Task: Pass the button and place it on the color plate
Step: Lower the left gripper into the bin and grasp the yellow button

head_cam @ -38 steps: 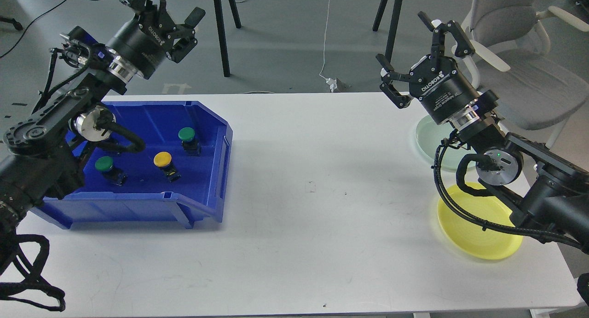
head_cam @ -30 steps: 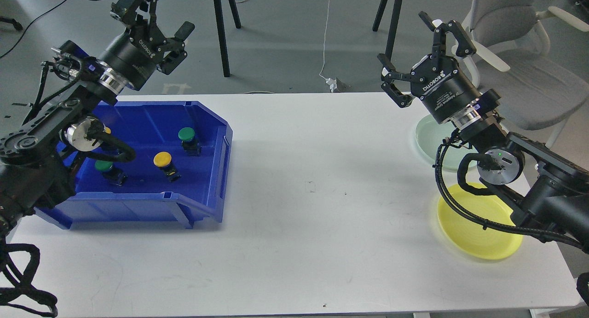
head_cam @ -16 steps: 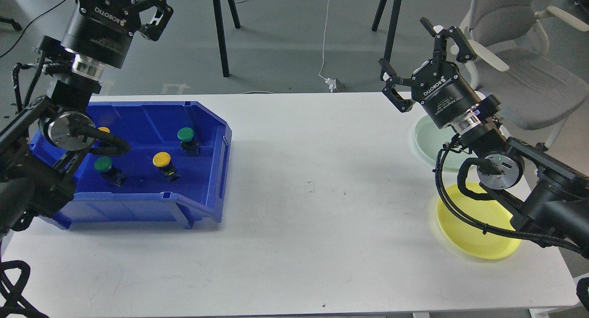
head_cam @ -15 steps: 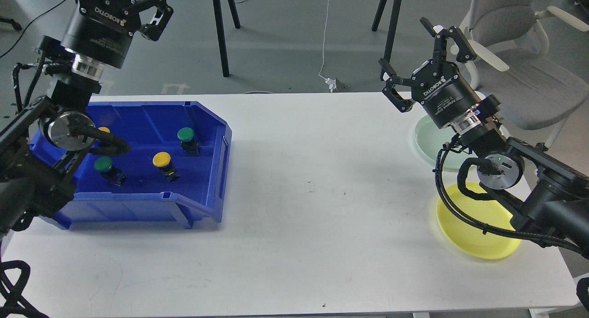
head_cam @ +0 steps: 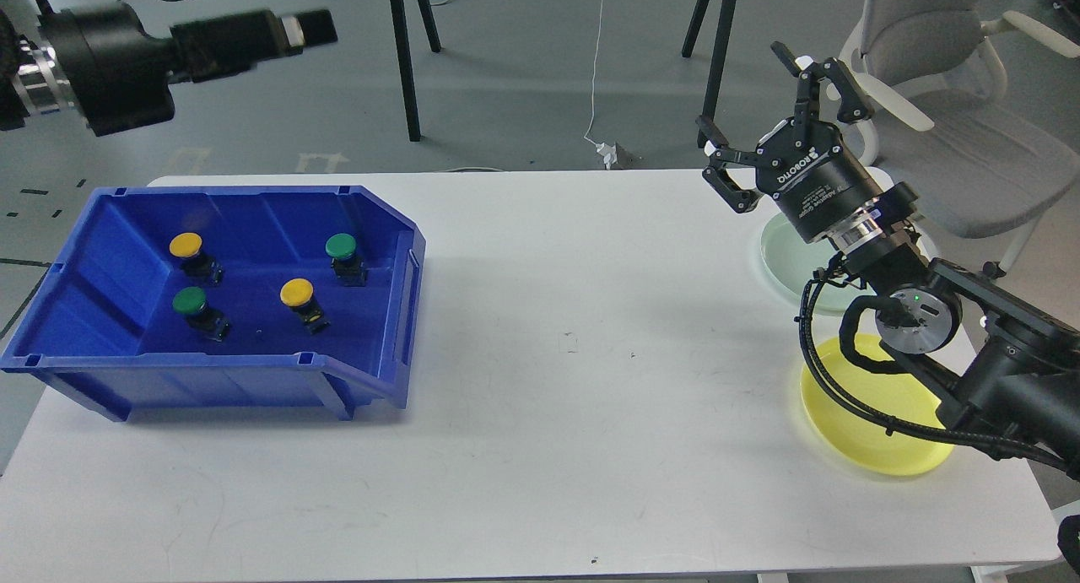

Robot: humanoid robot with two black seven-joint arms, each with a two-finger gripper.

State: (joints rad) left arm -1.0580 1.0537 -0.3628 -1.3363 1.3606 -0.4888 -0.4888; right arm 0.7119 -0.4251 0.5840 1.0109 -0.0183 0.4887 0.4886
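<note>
Head view: the blue bin [head_cam: 396, 313] sits at the table's [head_cam: 574, 397] left edge, holding two yellow buttons [head_cam: 298, 294] and two green buttons [head_cam: 341, 246], all untouched. Right of the bin lies a wide bare stretch of table, then the pale green plate [head_cam: 780, 258] and yellow plate [head_cam: 852, 435] by the right edge. The right hand [head_cam: 764, 102] hovers beyond the pale plate, fingers spread wide, empty. The left hand [head_cam: 308, 28], above and behind the bin, is seen side-on; cannot tell its opening.
</note>
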